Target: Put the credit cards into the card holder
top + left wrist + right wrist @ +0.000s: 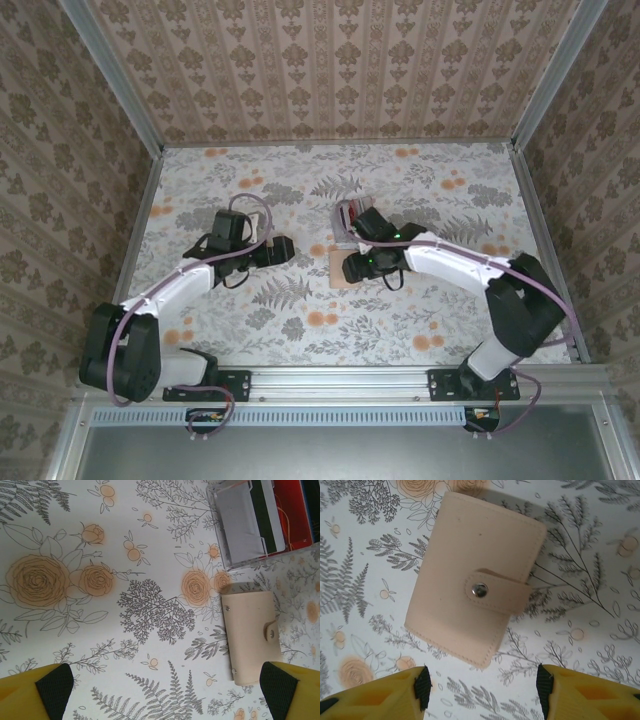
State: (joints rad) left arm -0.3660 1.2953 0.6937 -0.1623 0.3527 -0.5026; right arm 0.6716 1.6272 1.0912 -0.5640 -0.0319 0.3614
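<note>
The left gripper hangs wide open and empty over the floral table. The right gripper, jaws apart and holding nothing, hovers at the closed card holder. The credit cards lie just beyond it.

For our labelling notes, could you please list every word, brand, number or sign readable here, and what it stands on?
None can be read.
The card holder is plain tan, with only a bare metal stud on its strap.
The credit cards show grey, dark and red faces; any print is too small to tell.
</note>
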